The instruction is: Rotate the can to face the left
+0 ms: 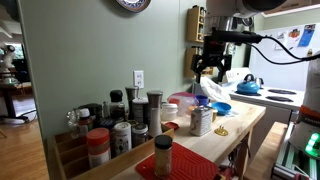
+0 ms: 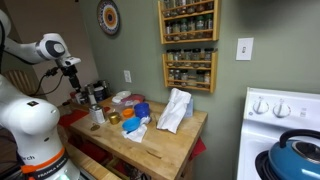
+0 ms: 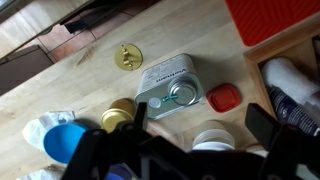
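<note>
1. The can [image 3: 170,85] stands mid-frame on the wooden counter [image 3: 90,95], next to a red cap [image 3: 223,98].
2. The claw [image 1: 211,74] hangs above, spread wide and empty.
3. The can is probably rigid, light, slick metal; pinch its opposite sides.

Gripper [image 3: 200,118] blurred, cropped at wrist view's bottom edge.
</note>
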Action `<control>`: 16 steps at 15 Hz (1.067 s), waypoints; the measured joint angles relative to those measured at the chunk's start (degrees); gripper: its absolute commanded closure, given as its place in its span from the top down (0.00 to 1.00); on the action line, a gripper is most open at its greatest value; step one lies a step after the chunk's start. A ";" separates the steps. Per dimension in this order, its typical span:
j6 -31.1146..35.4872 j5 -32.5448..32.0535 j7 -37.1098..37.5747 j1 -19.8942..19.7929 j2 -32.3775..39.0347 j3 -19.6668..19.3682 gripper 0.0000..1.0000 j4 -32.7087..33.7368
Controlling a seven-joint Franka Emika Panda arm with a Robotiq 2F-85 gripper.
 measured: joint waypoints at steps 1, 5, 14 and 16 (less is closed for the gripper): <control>0.93 -0.40 3.28 -0.46 1.39 0.01 1.00 0.35; 4.30 -1.59 15.78 -1.82 6.02 -0.23 1.00 0.79; 6.67 -1.98 23.32 -1.09 9.17 -1.85 1.00 0.93; 6.67 -2.43 26.56 -0.91 9.41 -2.88 1.00 0.90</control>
